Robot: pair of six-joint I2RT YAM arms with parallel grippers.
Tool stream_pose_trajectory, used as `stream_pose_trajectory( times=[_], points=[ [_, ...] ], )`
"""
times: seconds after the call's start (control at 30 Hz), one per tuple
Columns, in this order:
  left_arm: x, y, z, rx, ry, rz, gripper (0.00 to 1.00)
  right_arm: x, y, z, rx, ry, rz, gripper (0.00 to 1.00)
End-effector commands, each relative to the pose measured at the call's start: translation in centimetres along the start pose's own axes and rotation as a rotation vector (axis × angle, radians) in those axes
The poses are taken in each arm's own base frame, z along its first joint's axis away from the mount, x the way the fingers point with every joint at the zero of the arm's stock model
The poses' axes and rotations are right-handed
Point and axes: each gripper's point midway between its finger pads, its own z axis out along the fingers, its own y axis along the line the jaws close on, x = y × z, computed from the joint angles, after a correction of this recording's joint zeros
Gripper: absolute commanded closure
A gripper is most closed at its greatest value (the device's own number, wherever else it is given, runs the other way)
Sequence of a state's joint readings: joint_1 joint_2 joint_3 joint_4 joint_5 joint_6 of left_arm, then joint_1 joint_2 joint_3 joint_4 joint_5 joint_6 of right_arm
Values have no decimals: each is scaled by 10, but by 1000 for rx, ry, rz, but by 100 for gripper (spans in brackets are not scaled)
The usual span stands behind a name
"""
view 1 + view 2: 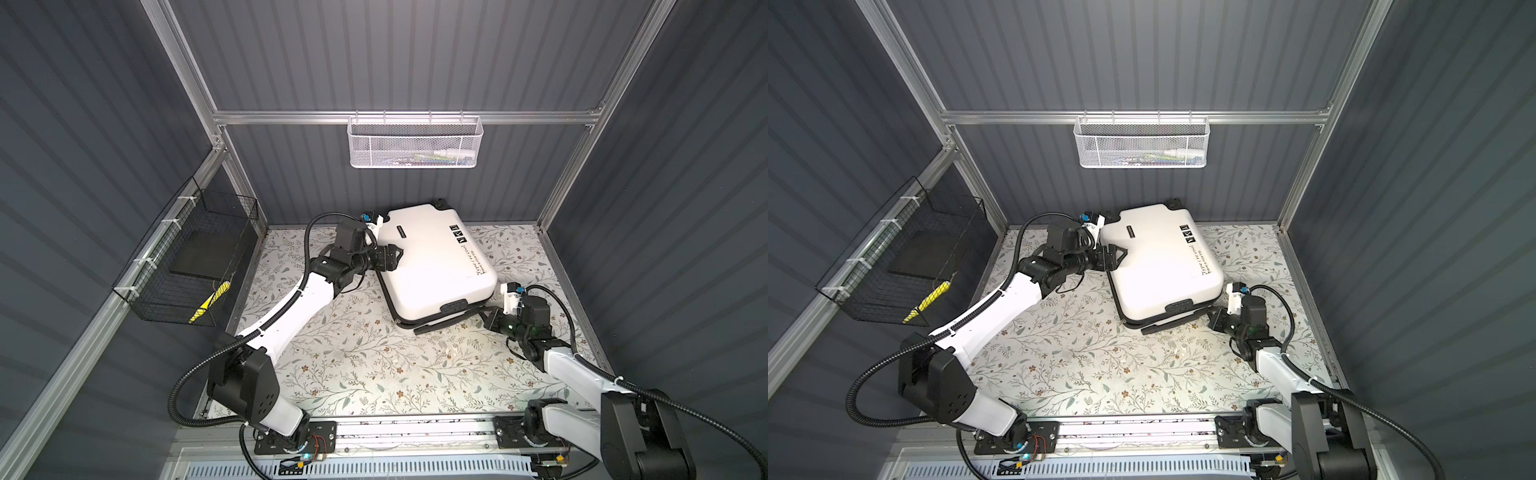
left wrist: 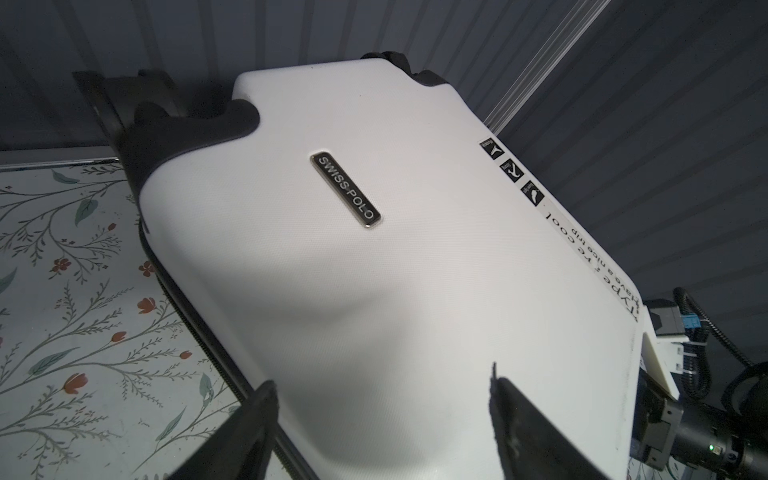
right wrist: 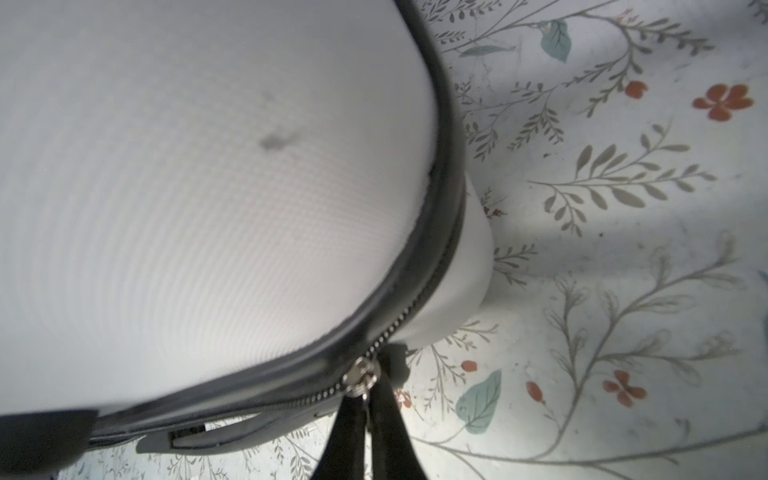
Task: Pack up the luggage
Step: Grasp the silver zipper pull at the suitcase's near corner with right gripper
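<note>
Your right gripper [image 3: 365, 405] is pinched tight on the zipper pull [image 3: 360, 376], whose tab is mostly hidden between the fingers. The luggage [image 1: 436, 266] lies flat, lid up, toward the desk's [image 1: 374, 365] far edge. Your left gripper [image 1: 397, 254] is spread wide at the luggage's left edge, gripping nothing. You can't make out what's in the white mesh basket [image 1: 413, 145].

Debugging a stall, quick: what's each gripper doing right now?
Left gripper: open, over the luggage shell.
Right gripper: shut on the zipper pull.
</note>
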State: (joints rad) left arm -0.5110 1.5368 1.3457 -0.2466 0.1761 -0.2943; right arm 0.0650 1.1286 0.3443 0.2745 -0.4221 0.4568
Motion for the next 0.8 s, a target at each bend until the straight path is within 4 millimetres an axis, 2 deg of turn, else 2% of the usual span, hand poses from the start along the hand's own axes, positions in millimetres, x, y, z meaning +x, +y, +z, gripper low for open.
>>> stream_pose_trajectory(
  times=[0.0, 0.37, 0.57, 0.77],
  points=[
    [6, 0, 4, 6, 15, 27, 19, -4, -2, -5, 29, -14, -10, 100],
    [38, 9, 11, 5, 50, 0, 19, 0, 9, -16, -10, -4, -39, 100],
    [57, 3, 17, 83, 52, -46, 19, 1, 30, -15, -104, 8, -68, 100],
    [75, -8, 23, 139, 45, -75, 19, 19, 68, -15, -252, 4, -162, 100]
  ],
)
